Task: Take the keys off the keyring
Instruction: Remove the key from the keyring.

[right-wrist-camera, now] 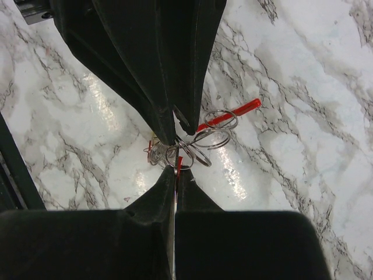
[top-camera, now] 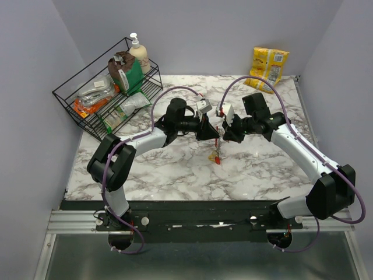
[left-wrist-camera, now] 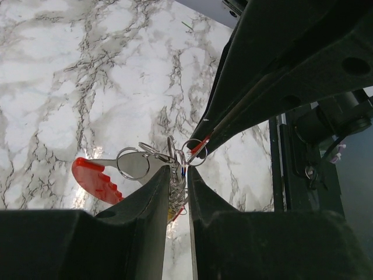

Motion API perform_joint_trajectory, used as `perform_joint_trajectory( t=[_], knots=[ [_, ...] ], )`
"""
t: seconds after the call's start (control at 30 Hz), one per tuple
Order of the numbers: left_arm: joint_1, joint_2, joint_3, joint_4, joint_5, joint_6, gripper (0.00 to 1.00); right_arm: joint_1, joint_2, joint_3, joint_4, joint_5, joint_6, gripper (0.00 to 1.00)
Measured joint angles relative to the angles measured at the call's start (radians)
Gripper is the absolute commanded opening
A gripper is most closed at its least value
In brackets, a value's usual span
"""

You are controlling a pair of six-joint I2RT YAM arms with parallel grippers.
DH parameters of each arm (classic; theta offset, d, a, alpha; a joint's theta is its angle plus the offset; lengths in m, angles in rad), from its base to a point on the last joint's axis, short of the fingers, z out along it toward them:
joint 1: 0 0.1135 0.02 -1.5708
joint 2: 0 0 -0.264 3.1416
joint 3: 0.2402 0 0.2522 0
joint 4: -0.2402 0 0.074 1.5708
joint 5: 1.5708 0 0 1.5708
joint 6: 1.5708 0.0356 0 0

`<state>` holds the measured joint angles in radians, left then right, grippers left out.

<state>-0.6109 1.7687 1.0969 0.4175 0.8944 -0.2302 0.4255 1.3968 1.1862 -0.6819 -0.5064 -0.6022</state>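
Now we hold the keys (left-wrist-camera: 137, 165).
Wrist views alone show it: left gripper (left-wrist-camera: 178, 175) squeezes them, red plastic head (left-wrist-camera: 96, 179) at nine o'clock; right gripper (right-wrist-camera: 175, 170) clamps a thin red key (left-wrist-camera: 200, 143).

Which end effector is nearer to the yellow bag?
Right. The right end effector is left of and in front of the yellow bag; the left end effector meets it tip to tip from the other side, farther from the bag.
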Motion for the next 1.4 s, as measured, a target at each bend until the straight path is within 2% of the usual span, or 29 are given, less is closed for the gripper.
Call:
perform_joint_trajectory(
  t=[1.13, 1.3, 1.4],
  knots=[
    [-0.003, 0.026, -0.011, 0.075, 0.076, -0.059, 0.27, 0.000, 0.000, 0.000, -0.002, 0.002, 0.019, 0.06],
    [-0.003, 0.030, -0.011, 0.084, 0.083, -0.066, 0.21, 0.000, 0.000, 0.000, -0.005, 0.003, 0.025, 0.06],
    [-0.003, 0.033, -0.013, 0.090, 0.083, -0.070, 0.10, 0.000, 0.000, 0.000, -0.008, 0.003, 0.026, 0.06]
  ],
)
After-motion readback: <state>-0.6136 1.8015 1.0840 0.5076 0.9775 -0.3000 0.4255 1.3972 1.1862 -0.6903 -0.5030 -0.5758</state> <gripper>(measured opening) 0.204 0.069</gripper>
